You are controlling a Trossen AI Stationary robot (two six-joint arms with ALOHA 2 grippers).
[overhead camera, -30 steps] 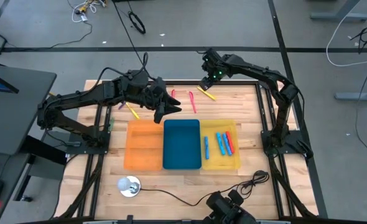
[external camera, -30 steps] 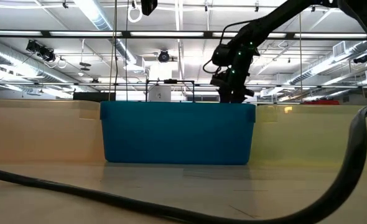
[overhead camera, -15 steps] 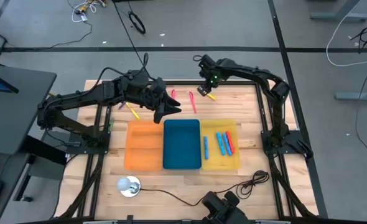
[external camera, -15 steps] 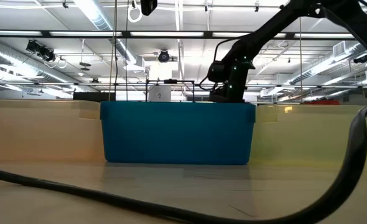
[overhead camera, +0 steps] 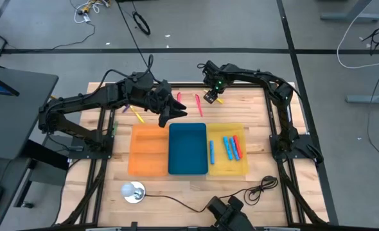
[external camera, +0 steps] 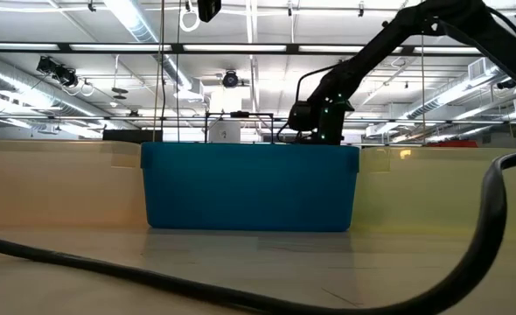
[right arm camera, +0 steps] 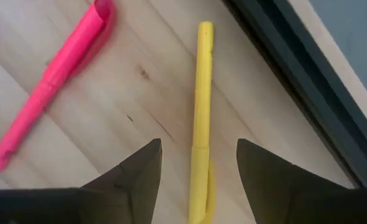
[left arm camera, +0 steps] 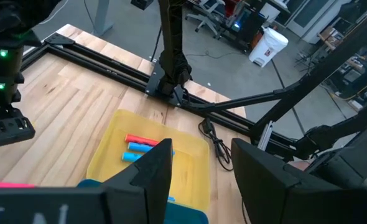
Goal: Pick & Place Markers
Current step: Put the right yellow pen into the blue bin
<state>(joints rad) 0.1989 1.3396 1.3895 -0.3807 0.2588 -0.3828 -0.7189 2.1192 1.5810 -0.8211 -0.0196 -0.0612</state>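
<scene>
A yellow marker [right arm camera: 201, 112] lies flat on the wooden table near its far edge, with a pink marker [right arm camera: 53, 81] beside it. My right gripper [right arm camera: 199, 148] hangs open just over the yellow marker [overhead camera: 217, 99], pointing down, one finger on either side of it, apart from it. In the low view the blue tray hides its fingertips. My left gripper [overhead camera: 173, 113] hovers open with nothing between its fingers, above the table by the blue tray's far left corner. More markers lie loose on the table: pink [overhead camera: 198, 104], purple, green and yellow [overhead camera: 137, 115].
Three trays stand side by side at mid-table: orange [overhead camera: 148, 151], blue [overhead camera: 187, 151] and yellow [overhead camera: 241, 165]. The yellow one holds several blue markers [overhead camera: 228, 148] and a red one [overhead camera: 236, 147]. A black frame rail [right arm camera: 308, 74] runs close beside the yellow marker.
My right gripper has come down toward the yellow marker, drifting a little toward the table's left, and has rolled slightly. Its fingers keep the same gap. The markers have stayed where they were.
</scene>
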